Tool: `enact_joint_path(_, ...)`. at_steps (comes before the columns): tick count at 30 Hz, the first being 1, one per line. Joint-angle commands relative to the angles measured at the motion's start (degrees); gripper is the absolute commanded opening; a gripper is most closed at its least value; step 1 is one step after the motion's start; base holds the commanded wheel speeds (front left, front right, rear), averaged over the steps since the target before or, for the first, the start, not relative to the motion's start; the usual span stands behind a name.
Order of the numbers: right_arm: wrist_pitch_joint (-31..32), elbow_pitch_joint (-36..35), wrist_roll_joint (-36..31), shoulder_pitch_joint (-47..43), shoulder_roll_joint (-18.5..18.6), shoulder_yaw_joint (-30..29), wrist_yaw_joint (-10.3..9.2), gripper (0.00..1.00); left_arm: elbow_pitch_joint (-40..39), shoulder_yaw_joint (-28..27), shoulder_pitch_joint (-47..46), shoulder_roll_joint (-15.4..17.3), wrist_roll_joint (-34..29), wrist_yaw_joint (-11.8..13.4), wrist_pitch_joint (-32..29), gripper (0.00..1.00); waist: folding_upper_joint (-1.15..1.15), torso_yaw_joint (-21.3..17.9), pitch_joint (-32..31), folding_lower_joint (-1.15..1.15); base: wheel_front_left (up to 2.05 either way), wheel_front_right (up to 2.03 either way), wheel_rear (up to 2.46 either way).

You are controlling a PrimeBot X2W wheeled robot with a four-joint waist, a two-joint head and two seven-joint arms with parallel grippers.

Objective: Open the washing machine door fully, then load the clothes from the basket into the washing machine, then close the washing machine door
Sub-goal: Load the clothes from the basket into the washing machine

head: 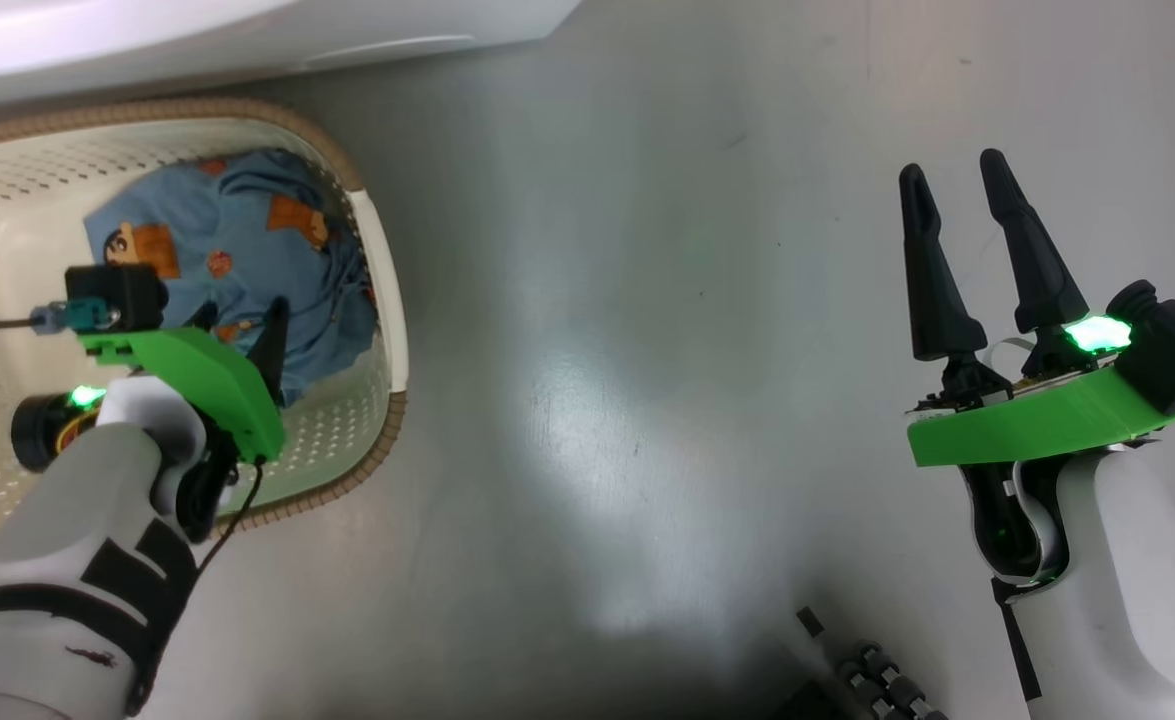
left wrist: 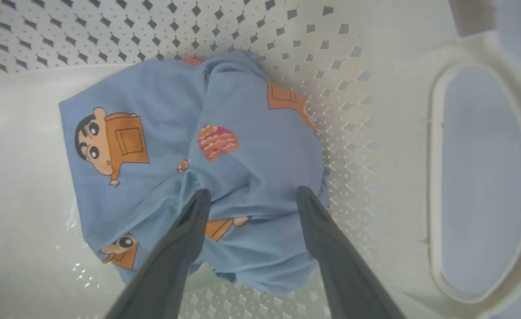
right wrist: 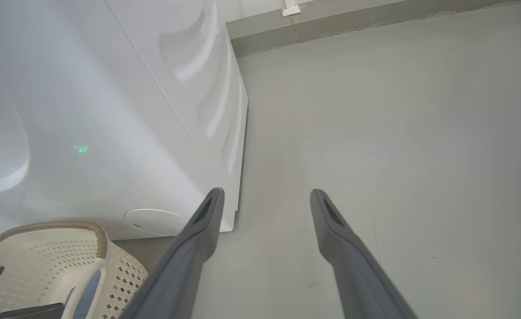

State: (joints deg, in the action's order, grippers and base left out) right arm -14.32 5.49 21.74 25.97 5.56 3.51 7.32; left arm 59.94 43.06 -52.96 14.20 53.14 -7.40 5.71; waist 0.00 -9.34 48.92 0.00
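Some of the clothes (head: 237, 225) hide behind the left gripper (head: 239, 314) in the basket (head: 389, 300).

grey floor (head: 647, 350) here, smooth and glossy, a pale glare running down its middle; a few small dark specks and scuffs on it; the basket (head: 394, 330) stands on it off to the left, cream with a brown woven rim, blue clothes (head: 237, 240) bunched inside toward its right end; the washing machine (head: 247, 30), white, sits on the floor just beyond the basket; in the right wrist view the floor runs back to a grey skirting strip (right wrist: 353, 26)
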Motion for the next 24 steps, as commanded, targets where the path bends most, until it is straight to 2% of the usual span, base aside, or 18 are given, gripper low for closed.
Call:
enact_joint_path(1, -0.68, -1.41, -0.26, -1.12, -0.34, 1.31, 0.17, 1.00, -0.66, -0.61, 0.11, 2.42, 0.67, -0.09, 0.11, 1.00, 0.00, -0.20, 0.39, 0.00, 0.00, 0.00, 0.00)
enact_joint_path(7, -0.68, -1.70, -0.40, -0.96, -0.39, 1.52, 0.17, 1.00, -2.23, 4.41, -1.12, 4.53, 5.60, -0.09, 0.04, 1.00, 0.00, -0.54, 1.48, 0.00, 0.00, 0.00, 0.00)
enact_joint_path(14, -0.68, -2.00, -0.60, -1.16, -0.42, 1.78, 0.17, 1.00, -2.47, 9.37, -2.18, 5.40, 9.73, -0.09, 0.86, 1.00, 0.00, -0.74, 1.96, 0.00, 0.00, 0.00, 0.00)
enact_joint_path(15, -0.68, -2.01, -0.64, -1.19, -0.41, 1.83, 0.17, 1.00, -2.69, 10.06, -2.31, 5.54, 10.30, -0.09, 1.03, 0.91, 0.00, -0.75, 2.01, 0.00, 0.00, 0.00, 0.00)
enact_joint_path(16, -0.68, -2.03, -0.65, -1.20, -0.39, 1.85, 0.17, 1.00, -2.98, 10.73, -2.44, 5.68, 10.87, -0.09, 1.29, 0.47, 0.00, -0.75, 2.06, 0.00, 0.00, 0.00, 0.00)
enact_joint_path(17, -0.68, -2.05, -0.67, -1.19, -0.36, 1.88, 0.17, 1.00, -3.25, 11.35, -2.57, 5.81, 11.49, -0.09, 1.52, 0.27, 0.00, -0.75, 2.11, 0.00, 0.00, 0.00, 0.00)
enact_joint_path(18, -0.68, -2.06, -0.72, -1.17, -0.36, 1.89, 0.17, 1.00, -3.40, 11.97, -2.72, 5.96, 12.08, -0.09, 1.72, 0.00, 0.00, -0.75, 2.12, 0.00, 0.00, 0.00, 0.00)
enact_joint_path(24, -0.68, -1.87, -0.98, -1.27, -0.27, 1.38, 0.17, 1.00, -4.16, 14.83, -2.98, 6.19, 16.07, -0.09, 3.87, 0.00, 0.00, -0.11, 1.02, 0.00, 0.00, 0.00, 0.00)
